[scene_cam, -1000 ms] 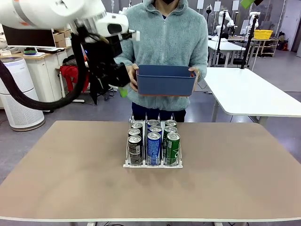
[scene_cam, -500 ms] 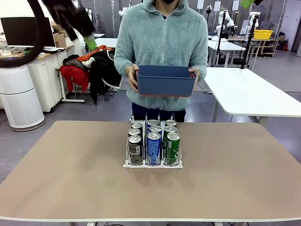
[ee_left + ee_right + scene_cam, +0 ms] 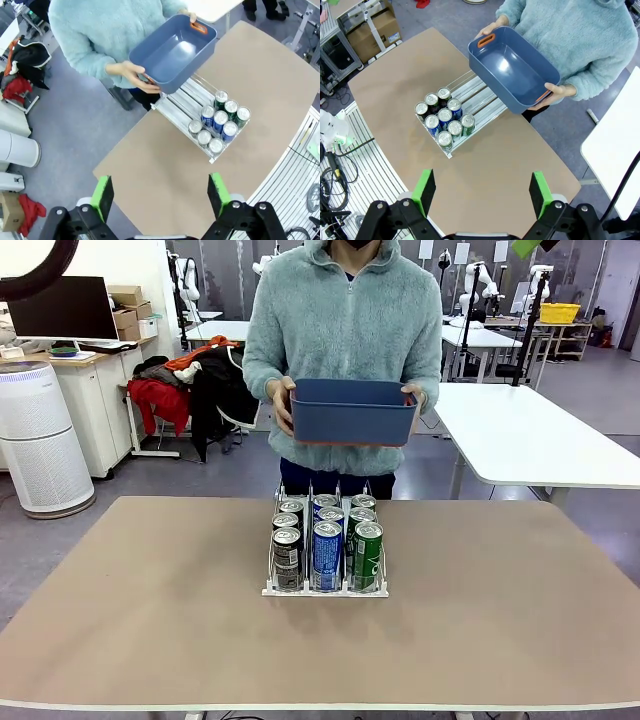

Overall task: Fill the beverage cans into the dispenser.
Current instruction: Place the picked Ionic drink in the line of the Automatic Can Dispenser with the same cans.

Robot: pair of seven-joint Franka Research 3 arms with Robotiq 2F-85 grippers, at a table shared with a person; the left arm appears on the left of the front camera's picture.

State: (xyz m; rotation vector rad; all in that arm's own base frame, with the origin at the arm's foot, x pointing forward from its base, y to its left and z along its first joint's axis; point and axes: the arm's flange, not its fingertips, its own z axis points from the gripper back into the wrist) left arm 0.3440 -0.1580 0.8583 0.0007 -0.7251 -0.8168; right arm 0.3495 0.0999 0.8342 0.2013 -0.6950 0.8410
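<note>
Table (image 3: 150, 620): dispenser (image 3: 326, 590) holds 9 cans (image 3: 445, 120); overhead, bin (image 3: 512, 67) empty.

Open right gripper (image 3: 482, 192) high above table (image 3: 395, 75), cans (image 3: 444, 118) in dispenser (image 3: 475, 97)

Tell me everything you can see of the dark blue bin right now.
The dark blue bin is a rectangular plastic tub with rounded corners and an orange-lined handle slot at each short end. From above it looks empty, its inside glossy. The person holds it level by both ends with the hands, in the air beyond the table's far edge, behind the dispenser. Nothing else touches it.
</note>
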